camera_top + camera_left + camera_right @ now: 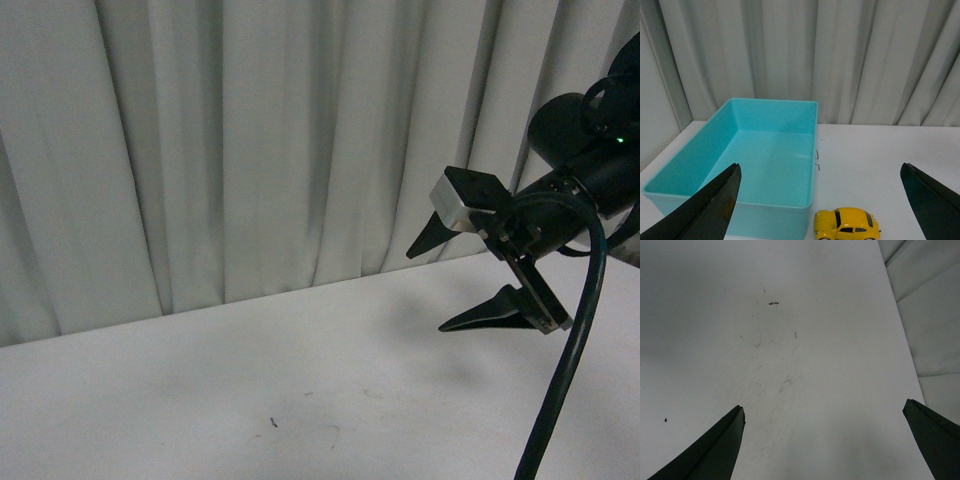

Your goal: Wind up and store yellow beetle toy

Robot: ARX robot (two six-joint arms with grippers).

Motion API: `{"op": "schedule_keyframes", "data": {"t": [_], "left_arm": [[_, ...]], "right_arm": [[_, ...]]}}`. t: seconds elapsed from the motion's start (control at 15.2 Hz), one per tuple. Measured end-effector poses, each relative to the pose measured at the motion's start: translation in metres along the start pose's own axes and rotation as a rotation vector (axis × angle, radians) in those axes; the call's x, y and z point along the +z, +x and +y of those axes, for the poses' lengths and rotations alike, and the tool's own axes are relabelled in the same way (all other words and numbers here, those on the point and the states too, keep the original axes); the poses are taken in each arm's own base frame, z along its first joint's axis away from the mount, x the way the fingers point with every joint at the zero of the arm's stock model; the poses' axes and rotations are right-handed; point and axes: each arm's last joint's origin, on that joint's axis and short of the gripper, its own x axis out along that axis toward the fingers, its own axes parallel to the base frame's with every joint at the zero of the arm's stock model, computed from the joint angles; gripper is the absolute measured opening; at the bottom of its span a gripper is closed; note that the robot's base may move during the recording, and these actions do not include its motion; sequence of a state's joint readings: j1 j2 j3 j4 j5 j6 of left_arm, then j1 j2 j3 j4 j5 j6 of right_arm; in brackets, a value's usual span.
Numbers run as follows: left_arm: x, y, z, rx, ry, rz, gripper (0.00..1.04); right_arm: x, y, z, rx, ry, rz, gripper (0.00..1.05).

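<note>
The yellow beetle toy (846,224) shows only in the left wrist view. It stands on its wheels on the white table, side-on, right beside the near corner of an empty turquoise bin (705,165). My left gripper (821,172) is open, with the toy low between its wide-apart jaws and apart from both. My right gripper (440,288) is open and empty, held above the table at the right of the front view. In the right wrist view my right gripper (824,410) has only bare table between its jaws.
The white table (250,390) runs back to a pale pleated curtain (250,140). A few small dark specks (773,303) mark the tabletop. A black cable (575,370) hangs from the right arm.
</note>
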State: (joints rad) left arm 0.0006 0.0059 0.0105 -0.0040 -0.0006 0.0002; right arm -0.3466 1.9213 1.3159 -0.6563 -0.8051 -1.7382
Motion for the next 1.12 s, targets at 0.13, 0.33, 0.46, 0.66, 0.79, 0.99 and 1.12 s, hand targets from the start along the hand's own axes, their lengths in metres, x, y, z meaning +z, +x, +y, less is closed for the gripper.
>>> {"op": "schedule_keyframes", "data": {"t": [0.13,0.33,0.46,0.66,0.79,0.99,1.12], "left_arm": [[0.000,0.000,0.000,0.000,0.000,0.000,0.98],[0.000,0.000,0.000,-0.001,0.000,0.000,0.98],[0.000,0.000,0.000,0.000,0.000,0.000,0.98],[0.000,0.000,0.000,0.000,0.000,0.000,0.98],[0.000,0.000,0.000,0.000,0.000,-0.001,0.98],[0.000,0.000,0.000,0.000,0.000,0.000,0.98],[0.000,0.000,0.000,0.000,0.000,0.000,0.98]], "right_arm": [[0.017,-0.010,0.008,-0.011,-0.022,-0.020,0.98],[0.073,-0.008,0.065,-0.762,0.175,0.178,0.65],[0.113,-0.039,0.106,-1.048,0.534,-0.106,0.41],[0.128,-0.053,0.152,-1.107,0.781,-0.368,0.04],[0.123,-0.035,0.175,-1.059,0.837,-0.354,0.02],[0.119,-0.037,0.196,-1.078,0.841,-0.383,0.02],[0.114,-0.035,0.207,-1.073,0.846,-0.375,0.02]]}}
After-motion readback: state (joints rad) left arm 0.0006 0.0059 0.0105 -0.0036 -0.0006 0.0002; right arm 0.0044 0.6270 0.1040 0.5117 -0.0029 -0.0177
